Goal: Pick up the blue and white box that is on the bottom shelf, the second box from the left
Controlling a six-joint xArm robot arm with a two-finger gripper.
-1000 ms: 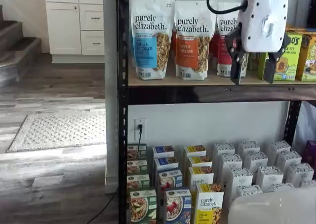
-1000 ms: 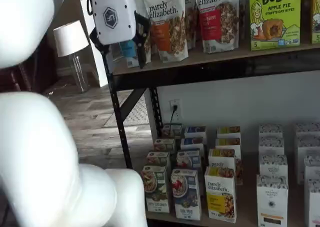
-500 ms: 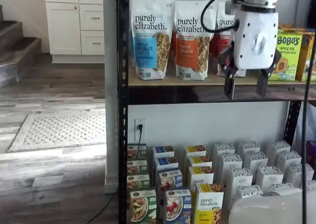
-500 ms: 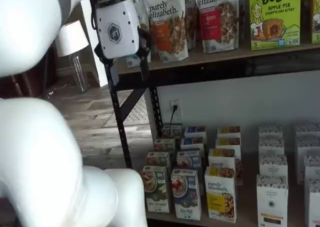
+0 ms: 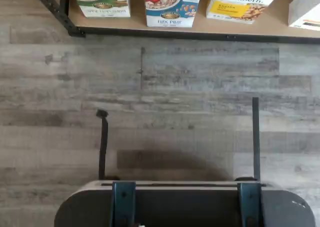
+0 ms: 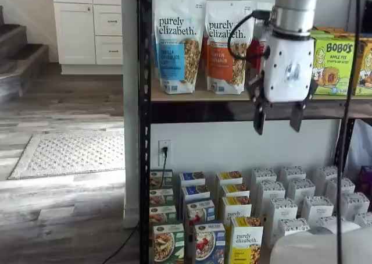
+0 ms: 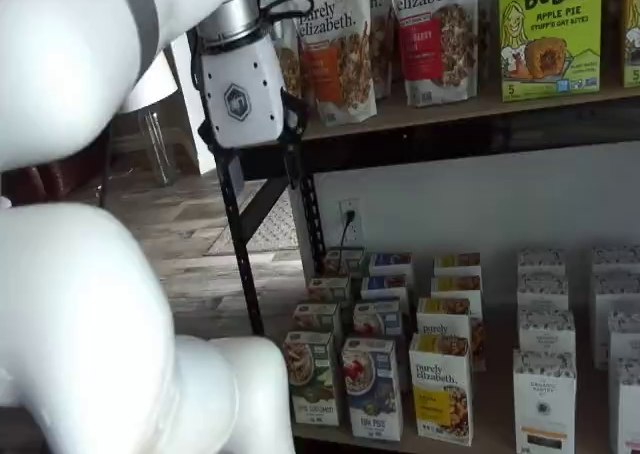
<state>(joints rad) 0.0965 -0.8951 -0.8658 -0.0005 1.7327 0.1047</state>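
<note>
The gripper (image 6: 278, 117) hangs high before the upper board, fingers clearly apart, holding nothing, far above the blue box (image 6: 209, 243).

blue and white box (image 6: 208, 243) between neighbouring cartons

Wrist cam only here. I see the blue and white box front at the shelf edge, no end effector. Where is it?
Observer: The end effector hangs high, level with the tan board tier, well above the blue and white box.
Operator: Fingers?
Observer: Open, with a clear gap between them and nothing held.
Operator: Anything behind the target?
Observer: Yes, more blue cartons lined up behind it toward the wall.
</note>
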